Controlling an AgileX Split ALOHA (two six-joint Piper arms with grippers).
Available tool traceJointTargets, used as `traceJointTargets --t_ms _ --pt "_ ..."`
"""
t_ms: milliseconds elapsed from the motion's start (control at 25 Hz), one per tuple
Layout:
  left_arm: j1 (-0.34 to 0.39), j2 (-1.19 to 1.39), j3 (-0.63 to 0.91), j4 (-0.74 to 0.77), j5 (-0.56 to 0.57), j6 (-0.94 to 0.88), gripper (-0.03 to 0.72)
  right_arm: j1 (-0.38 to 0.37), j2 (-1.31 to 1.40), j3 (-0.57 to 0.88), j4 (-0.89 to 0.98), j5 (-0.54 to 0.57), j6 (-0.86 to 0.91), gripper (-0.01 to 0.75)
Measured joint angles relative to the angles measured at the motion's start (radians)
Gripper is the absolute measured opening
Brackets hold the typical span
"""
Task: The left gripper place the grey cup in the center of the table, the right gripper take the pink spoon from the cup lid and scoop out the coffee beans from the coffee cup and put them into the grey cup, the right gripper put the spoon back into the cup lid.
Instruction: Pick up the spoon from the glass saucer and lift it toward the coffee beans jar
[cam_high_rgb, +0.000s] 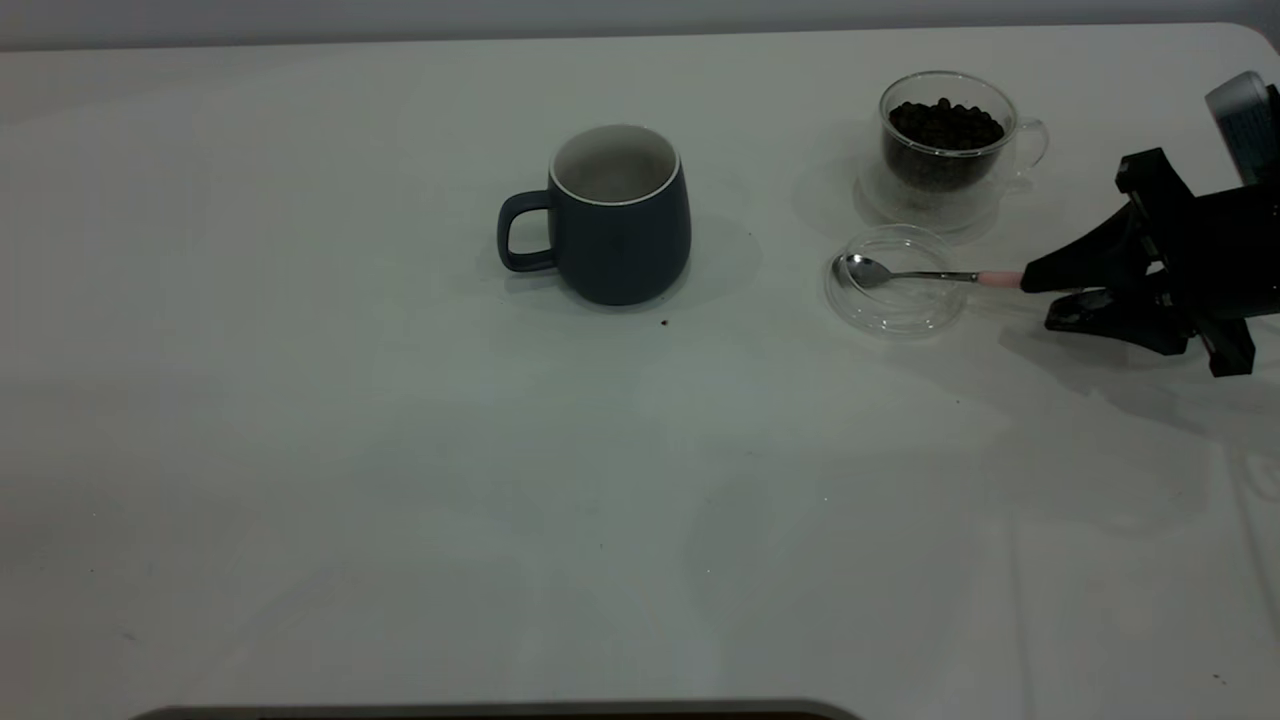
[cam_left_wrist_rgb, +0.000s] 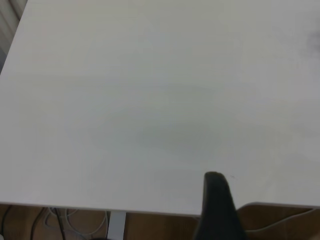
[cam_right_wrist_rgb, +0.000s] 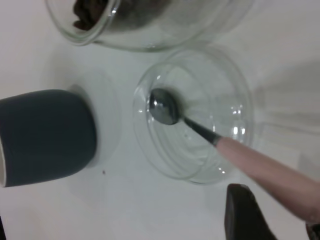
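The spoon (cam_high_rgb: 915, 274) lies with its metal bowl inside the lid (cam_high_rgb: 897, 279) and its pink handle reaching out over the lid's rim toward 3 o'clock, straight at the right tool (cam_high_rgb: 1040, 297). The tool sits low over the surface (cam_high_rgb: 400, 450) at the right edge, its two tapered jaws parted a little, the upper tip meeting the end of the pink handle and the lower one just below it; whether the jaws are yet pressing on the handle cannot be told. In the right wrist view the handle runs back alongside one dark jaw, with the spoon's bowl resting near the left rim of the lid (cam_right_wrist_rgb: 200, 115).

The glass cup (cam_high_rgb: 950, 150), heaped with beans (cam_high_rgb: 945, 125), stands just beyond the lid at 12 o'clock. The grey cup (cam_high_rgb: 615, 215) stands upright near mid-surface, well apart from the lid at 9 o'clock, handle pointing to 9 o'clock.

The left tool (cam_left_wrist_rgb: 217, 210) hangs off the surface's edge; only one dark finger shows, though its jaws are open; how wide cannot be told.
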Motion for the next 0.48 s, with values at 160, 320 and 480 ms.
traceJointTargets --t_ms 160,320,480 --pt "0.000 0.000 0.000 0.000 0.000 0.000 0.569 0.000 0.000 0.000 0.000 -0.019 -0.001 0.343" --pt "0.000 0.000 0.000 0.000 0.000 0.000 0.569 0.000 0.000 -0.013 -0.001 -0.038 -0.002 0.343" --pt "0.000 0.000 0.000 0.000 0.000 0.000 0.569 0.000 0.000 -0.038 0.000 -0.031 -0.002 0.343"
